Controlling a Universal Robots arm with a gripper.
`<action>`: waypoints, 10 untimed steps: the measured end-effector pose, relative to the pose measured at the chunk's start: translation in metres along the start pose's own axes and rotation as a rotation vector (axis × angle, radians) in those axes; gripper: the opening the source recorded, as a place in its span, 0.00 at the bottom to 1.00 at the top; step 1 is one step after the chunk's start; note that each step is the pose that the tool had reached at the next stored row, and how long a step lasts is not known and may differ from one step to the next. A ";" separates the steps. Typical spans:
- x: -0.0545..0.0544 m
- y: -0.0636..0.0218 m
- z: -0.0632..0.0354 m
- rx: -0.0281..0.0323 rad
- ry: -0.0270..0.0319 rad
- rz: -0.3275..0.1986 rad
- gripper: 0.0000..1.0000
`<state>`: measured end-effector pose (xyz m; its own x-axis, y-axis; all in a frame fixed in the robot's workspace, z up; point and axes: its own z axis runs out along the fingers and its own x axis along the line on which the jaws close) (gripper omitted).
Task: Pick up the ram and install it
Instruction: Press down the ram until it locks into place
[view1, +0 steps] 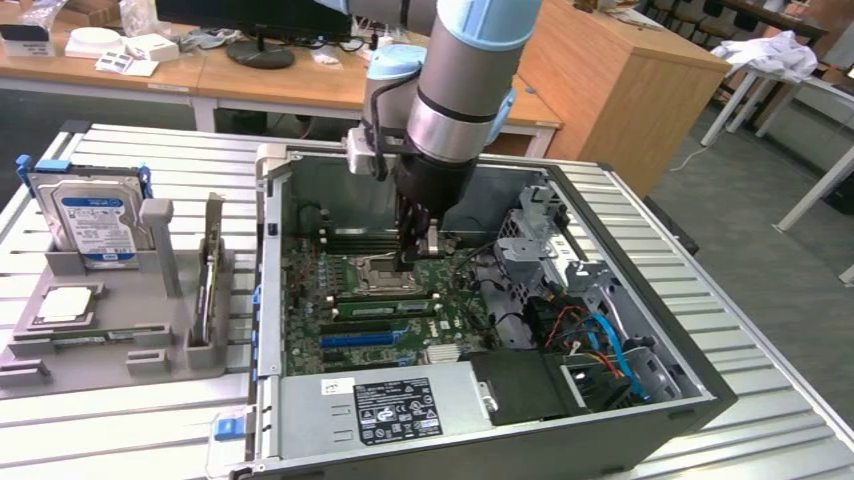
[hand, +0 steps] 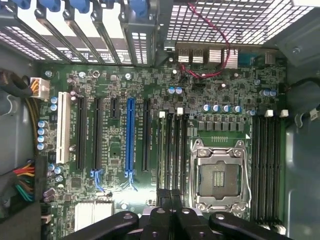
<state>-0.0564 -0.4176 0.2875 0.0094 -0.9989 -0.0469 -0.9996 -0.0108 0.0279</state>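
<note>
the open computer case (view1: 641, 400) lies flat on the slatted metal table (view1: 761, 310), its green motherboard (view1: 350, 330) facing up. the robot arm (view1: 461, 80) comes down into the case from twelve o'clock, and its gripper (view1: 424, 240) hangs just above the board, at about one o'clock from the square processor socket (view1: 380, 275). in the wrist view the fingers (hand: 164, 200) stand pressed together with nothing between them, over the black memory slots (hand: 172, 150) beside the socket. a green ram stick (view1: 384, 306) sits seated in a slot at six o'clock from the socket. outside the case, at nine o'clock, a grey holder tray (view1: 107, 340) carries the hard drive (view1: 94, 215) upright, a small square chip (view1: 64, 305) lying flat, and another thin stick (view1: 210, 270) standing on edge.
</note>
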 end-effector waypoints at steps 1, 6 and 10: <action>0.000 0.0001 -0.0018 0.0000 0.0000 0.000 0.11; -0.001 0.0004 -0.0129 0.0000 0.0000 0.000 0.11; -0.001 0.0006 -0.0226 -0.0001 0.0001 0.000 0.11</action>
<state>-0.0564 -0.4176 0.3101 0.0095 -0.9989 -0.0468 -0.9995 -0.0108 0.0280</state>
